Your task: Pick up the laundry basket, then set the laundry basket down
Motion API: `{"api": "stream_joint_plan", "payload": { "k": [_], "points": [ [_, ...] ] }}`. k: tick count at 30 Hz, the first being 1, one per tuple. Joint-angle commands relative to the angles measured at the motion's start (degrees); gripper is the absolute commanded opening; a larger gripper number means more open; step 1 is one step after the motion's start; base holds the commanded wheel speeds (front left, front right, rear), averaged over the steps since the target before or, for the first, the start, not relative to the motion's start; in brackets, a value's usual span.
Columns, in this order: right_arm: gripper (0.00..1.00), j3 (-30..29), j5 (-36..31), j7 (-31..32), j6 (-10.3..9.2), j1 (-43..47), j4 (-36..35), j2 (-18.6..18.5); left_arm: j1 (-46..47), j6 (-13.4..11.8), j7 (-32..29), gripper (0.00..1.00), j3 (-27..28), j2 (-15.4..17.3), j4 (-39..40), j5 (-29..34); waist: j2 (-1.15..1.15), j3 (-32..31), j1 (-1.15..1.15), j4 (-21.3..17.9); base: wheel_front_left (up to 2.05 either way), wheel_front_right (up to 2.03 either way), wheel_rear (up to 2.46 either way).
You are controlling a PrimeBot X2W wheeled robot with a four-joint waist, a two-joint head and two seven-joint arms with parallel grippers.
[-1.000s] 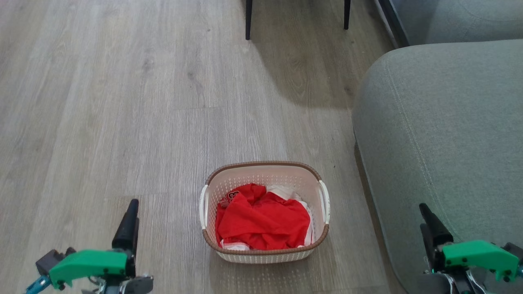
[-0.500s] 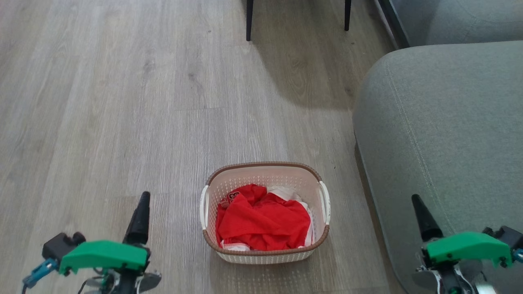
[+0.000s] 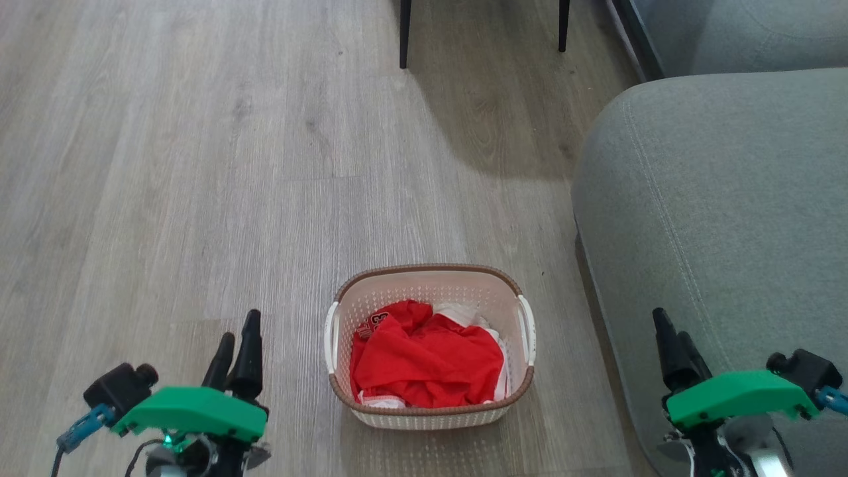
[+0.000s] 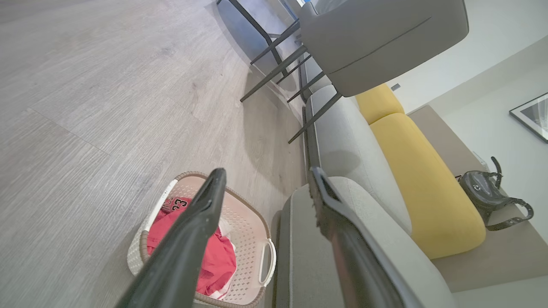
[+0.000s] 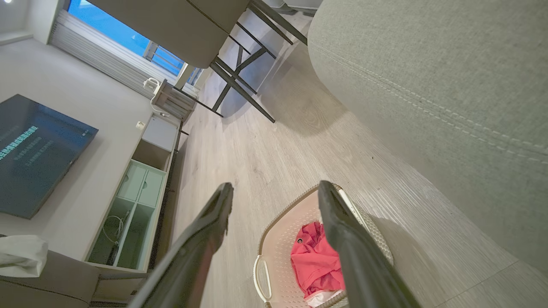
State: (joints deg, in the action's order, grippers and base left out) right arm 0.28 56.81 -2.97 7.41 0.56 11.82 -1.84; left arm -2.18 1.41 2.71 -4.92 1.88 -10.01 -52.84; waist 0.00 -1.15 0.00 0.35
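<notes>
Laundry basket [image 3: 430, 269], red and white clothes inside, standing on the floor [image 3: 199, 165] between the two end effectors and touching neither. Left end effector [image 3: 240, 327] and right end effector [image 3: 670, 324] — fingers parted, nothing held; grey sofa [image 3: 715, 199] beside the right one.

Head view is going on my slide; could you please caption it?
Laundry basket of red clothes beside grey sofa; left tool, right tool open.

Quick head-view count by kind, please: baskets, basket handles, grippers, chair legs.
Laundry basket: 1
White basket handles: 2
Grippers: 2 (left gripper, right gripper)
Dark chair legs: 2
Total: 7
</notes>
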Motion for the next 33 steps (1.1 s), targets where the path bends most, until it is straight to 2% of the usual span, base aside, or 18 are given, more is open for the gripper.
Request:
{"api": "stream_joint_plan", "payload": {
  "k": [1,33],
  "points": [
    [1.00,1.1,-2.6,-1.0,0.04,-1.1,-2.7,-0.5,1.8,-0.3,1.1,1.00,0.6,0.7,2.7,2.7,0.00,0.0,0.00,0.0,0.00,0.00,0.00],
    [1.00,5.4,-23.7,-6.2,0.06,-0.3,-3.5,-0.8,-1.2,-3.3,6.4,1.00,-1.0,0.8,4.3,25.8,0.00,-0.7,0.00,0.1,0.00,0.00,0.00]
  ]
}}
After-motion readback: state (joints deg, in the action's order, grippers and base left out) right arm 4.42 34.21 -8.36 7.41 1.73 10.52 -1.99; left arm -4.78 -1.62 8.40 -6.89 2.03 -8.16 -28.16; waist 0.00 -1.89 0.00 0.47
